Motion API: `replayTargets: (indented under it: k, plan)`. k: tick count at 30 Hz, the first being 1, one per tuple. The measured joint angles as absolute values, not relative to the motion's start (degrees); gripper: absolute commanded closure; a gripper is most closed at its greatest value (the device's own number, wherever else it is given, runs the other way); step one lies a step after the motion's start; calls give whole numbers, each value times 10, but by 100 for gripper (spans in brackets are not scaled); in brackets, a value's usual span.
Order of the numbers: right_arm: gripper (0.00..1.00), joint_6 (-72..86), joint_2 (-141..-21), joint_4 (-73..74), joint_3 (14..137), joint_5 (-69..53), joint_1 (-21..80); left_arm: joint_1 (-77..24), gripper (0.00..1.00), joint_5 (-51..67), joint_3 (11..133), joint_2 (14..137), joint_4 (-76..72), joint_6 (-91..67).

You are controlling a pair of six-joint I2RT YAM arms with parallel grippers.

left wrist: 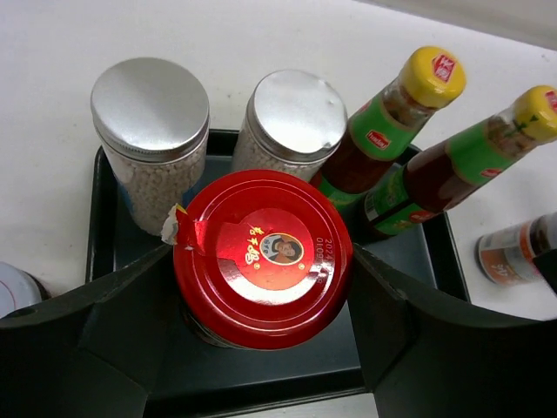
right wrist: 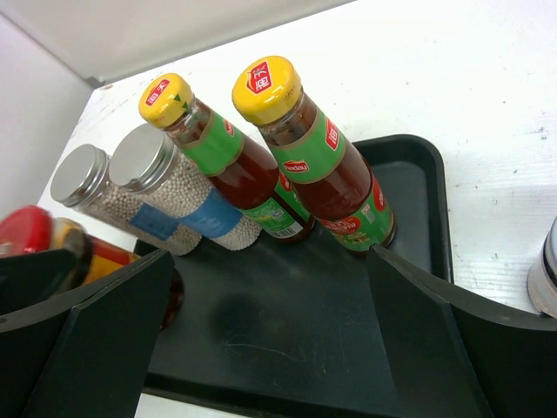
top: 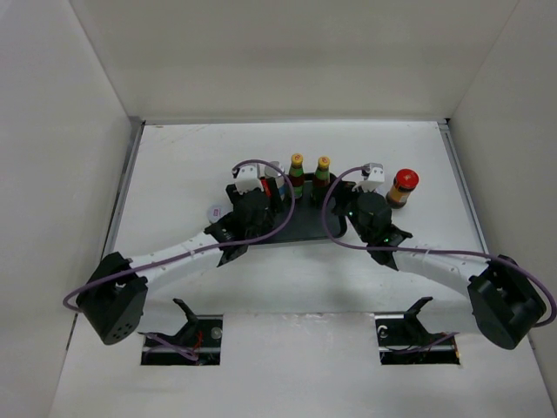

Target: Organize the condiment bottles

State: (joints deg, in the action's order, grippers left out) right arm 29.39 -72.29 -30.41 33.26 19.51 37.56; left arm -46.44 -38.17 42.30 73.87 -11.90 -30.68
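My left gripper (left wrist: 261,261) is shut on a red-capped jar (left wrist: 261,257) that it holds in the air over the left of the black tray (left wrist: 261,374). Behind it stand two silver-lidded shakers (left wrist: 150,109) (left wrist: 296,113) and two yellow-capped sauce bottles (left wrist: 432,77) (left wrist: 535,113). My right gripper (right wrist: 270,261) is open and empty, raised over the tray's bare right part (right wrist: 287,331). A second red-capped jar (top: 402,187) stands on the table, right of the tray (top: 300,228). Short silver-lidded jars sit off the tray, one left (top: 213,212) and one right (right wrist: 546,270).
White walls enclose the table on three sides. Purple cables (top: 261,165) loop from both wrists over the tray. The arm bases sit at the near corners (top: 113,305) (top: 505,305).
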Motion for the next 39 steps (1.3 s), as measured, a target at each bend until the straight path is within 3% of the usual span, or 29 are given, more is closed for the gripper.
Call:
replayTargets:
  k: [9,12,16,18,23,30,39]
  plan:
    - [0,294,-723,-304,333,196,375,-448,59,-372,357,759,-179,-314]
    - [0,294,-723,-304,333,197,375,-446,44,-370,325,759,-211,-315]
    - [0,294,-724,-304,333,199,375,-447,14,-370,310,759,-246,-313]
    - [0,294,-724,-304,333,200,375,-448,6,-371,307,755,-257,-309]
    - [0,294,-728,-305,333,201,375,-456,4,-374,303,702,-268,-289]
    - [0,294,-736,-304,333,201,375,-451,9,-403,303,570,-216,-269]
    - [0,294,-739,-305,333,201,375,-315,9,-376,305,559,-24,-296]
